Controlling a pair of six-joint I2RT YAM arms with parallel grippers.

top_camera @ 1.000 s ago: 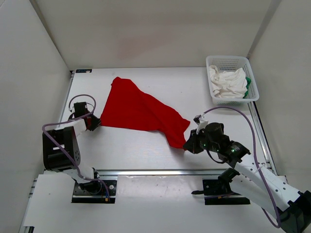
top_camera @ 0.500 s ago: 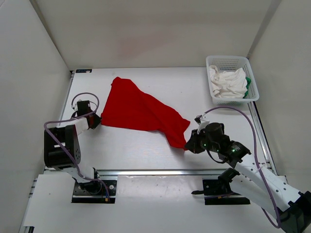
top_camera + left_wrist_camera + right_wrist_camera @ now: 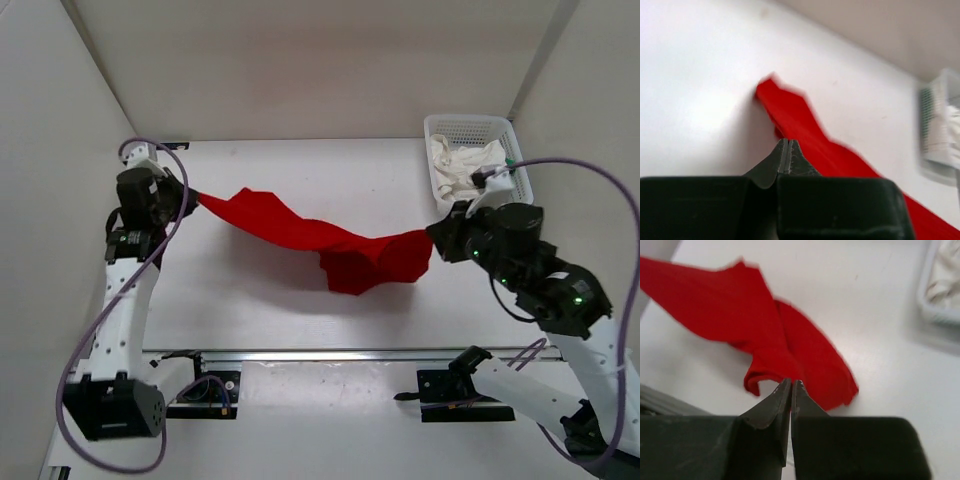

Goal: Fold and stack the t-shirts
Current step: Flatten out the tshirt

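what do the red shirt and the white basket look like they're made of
The red t-shirt looks like soft matte cloth, likely knit: it sags and folds in loose creases. The basket looks like rigid white plastic: thin mesh walls with regular holes hold a straight shape.

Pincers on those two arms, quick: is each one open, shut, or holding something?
The left pincer is shut on one end of the red t-shirt.
The right pincer is shut on its other end.
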